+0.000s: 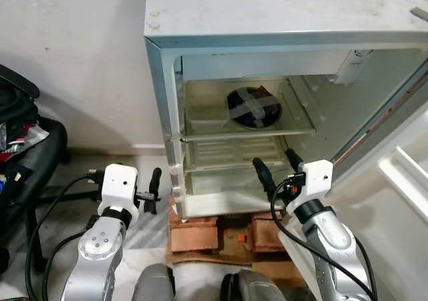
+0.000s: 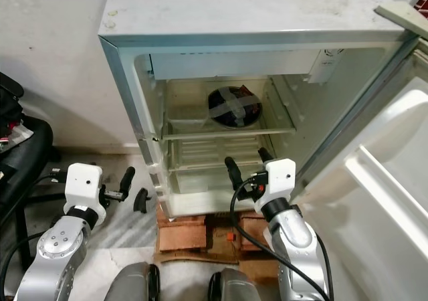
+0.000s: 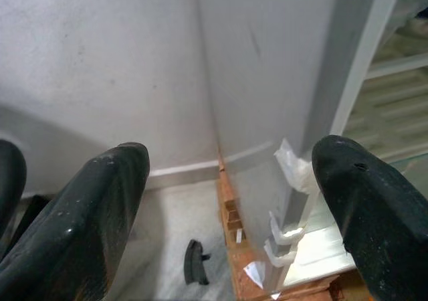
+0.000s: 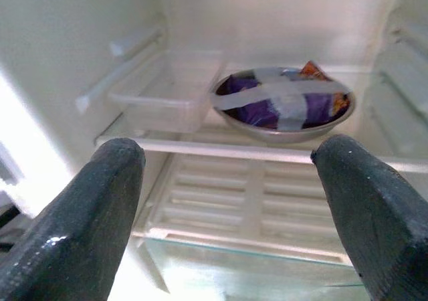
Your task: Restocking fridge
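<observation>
A small white fridge (image 1: 281, 13) stands open in front of me. On its upper shelf sits a metal bowl (image 4: 284, 107) with purple contents held under crossed strips of tape, also seen from above as a dark bowl (image 1: 254, 107). Beside it rests a clear plastic container (image 4: 167, 93). My right gripper (image 1: 275, 166) is open, held in front of the lower shelf, nothing between its fingers. My left gripper (image 1: 155, 188) is open beside the fridge's left outer wall, empty.
The fridge door (image 2: 374, 201) swings open on the right. The fridge rests on bricks (image 1: 221, 234) over cardboard. A black chair (image 1: 27, 160) with clutter stands at the left. A small black piece (image 3: 194, 262) lies on the floor by the wall.
</observation>
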